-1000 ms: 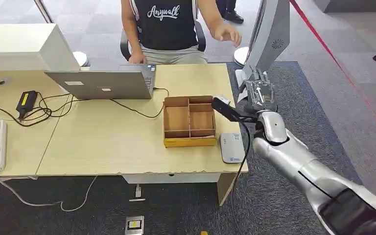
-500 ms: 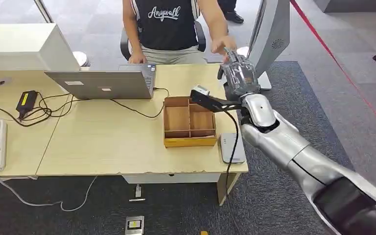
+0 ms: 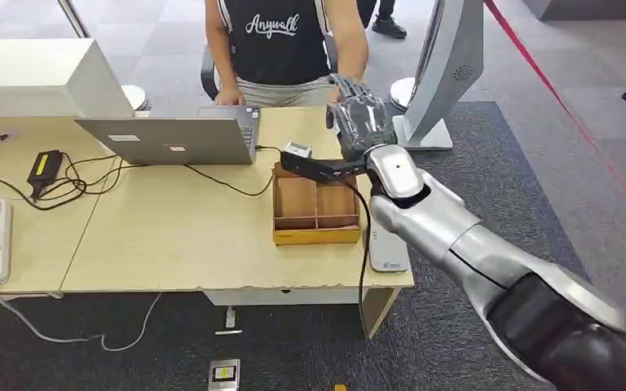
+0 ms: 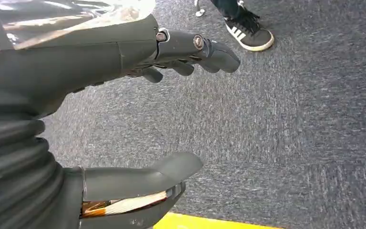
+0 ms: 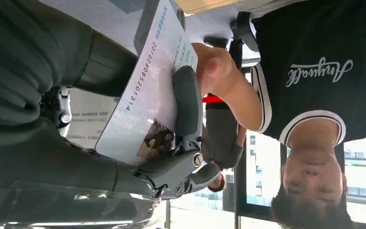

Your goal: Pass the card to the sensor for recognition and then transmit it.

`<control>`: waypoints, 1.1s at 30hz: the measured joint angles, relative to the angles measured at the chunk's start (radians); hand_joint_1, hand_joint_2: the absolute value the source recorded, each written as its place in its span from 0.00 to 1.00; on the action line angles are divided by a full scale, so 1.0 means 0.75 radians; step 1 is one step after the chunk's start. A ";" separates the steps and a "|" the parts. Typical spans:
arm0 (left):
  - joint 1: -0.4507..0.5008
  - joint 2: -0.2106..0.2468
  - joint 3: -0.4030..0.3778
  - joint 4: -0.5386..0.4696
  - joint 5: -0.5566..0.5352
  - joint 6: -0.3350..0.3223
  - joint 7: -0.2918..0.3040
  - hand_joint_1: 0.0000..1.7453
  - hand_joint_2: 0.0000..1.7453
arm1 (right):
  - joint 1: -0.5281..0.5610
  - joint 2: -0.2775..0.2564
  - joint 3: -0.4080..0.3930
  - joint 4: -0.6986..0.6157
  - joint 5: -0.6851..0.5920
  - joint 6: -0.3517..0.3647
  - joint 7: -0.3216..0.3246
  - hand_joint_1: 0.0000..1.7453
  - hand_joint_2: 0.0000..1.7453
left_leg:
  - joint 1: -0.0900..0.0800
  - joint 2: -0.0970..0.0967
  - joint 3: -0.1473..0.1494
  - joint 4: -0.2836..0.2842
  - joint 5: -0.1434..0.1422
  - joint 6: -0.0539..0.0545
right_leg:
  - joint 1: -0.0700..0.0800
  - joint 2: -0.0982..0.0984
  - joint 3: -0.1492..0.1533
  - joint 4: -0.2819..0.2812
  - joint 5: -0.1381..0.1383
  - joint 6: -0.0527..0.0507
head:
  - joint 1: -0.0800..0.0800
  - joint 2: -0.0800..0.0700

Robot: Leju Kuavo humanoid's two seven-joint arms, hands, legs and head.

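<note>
While right hand pinches card under thumb | left hand spread, holding nothing

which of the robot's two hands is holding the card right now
The right hand, raised over the desk toward the seated person, grips the card under its thumb. The left hand hangs over the carpet, fingers apart, holding nothing.
</note>
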 joint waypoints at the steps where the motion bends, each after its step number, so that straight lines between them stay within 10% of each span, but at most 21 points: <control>1: 0.001 0.000 0.000 0.000 0.000 0.000 0.000 0.00 1.00 | -0.006 0.012 0.005 0.020 -0.001 -0.002 0.000 1.00 1.00 | 0.000 0.000 0.000 0.000 0.000 0.000 | 0.000 0.000 0.000 0.000 0.000 0.000 | 0.000 0.000; 32: 0.009 0.002 0.001 0.004 0.000 0.001 0.012 0.00 1.00 | -0.125 0.176 0.097 0.416 0.032 0.006 0.117 1.00 1.00 | 0.000 0.000 0.000 0.000 0.000 0.000 | 0.000 0.000 -0.001 0.000 0.000 0.000 | 0.000 0.000; 33: 0.009 0.001 0.000 0.004 0.000 0.001 0.012 0.00 1.00 | -0.125 0.176 0.097 0.418 0.032 0.006 0.117 0.44 1.00 | 0.000 0.000 0.000 0.000 0.000 0.000 | 0.000 0.000 -0.001 0.000 0.000 0.000 | 0.000 0.001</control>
